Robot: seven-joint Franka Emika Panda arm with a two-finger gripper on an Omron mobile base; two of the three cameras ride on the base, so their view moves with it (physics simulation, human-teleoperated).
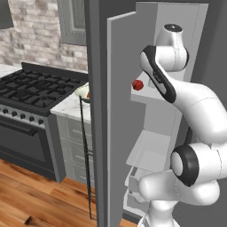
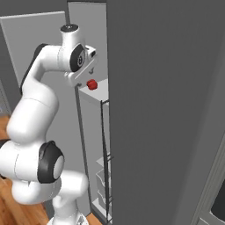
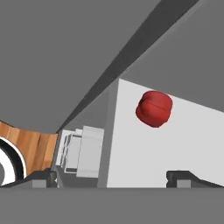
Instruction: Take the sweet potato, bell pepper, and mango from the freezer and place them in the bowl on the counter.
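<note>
From my left base view, the black gas stove point(image 1: 33, 91) sits at the far left, then the white marble tabletop point(image 1: 71, 106) over grey drawer fronts, carrying the wide pale cream-green bowl point(image 1: 83, 91) at its near edge, I'd guess so the drop-off is a short swing from the tall dark grey freezer point(image 1: 98, 66). Its door stands open, and on a pale shelf point(image 1: 144, 92) inside rests the small round bright red bell pepper point(image 1: 138, 85), alone and near the shelf's front edge, easy to reach. I can't make out the sweet potato or the mango from here. To the right of the pepper my white arm is bent in toward that shelf, with the tool point(image 3: 113, 177) aimed down at it. In the hand view the two dark fingertips point(image 3: 181, 177) stand spread wide, released, gripping nothing and touching nothing; the pepper lies ahead of them, apart, slightly toward one finger.
</note>
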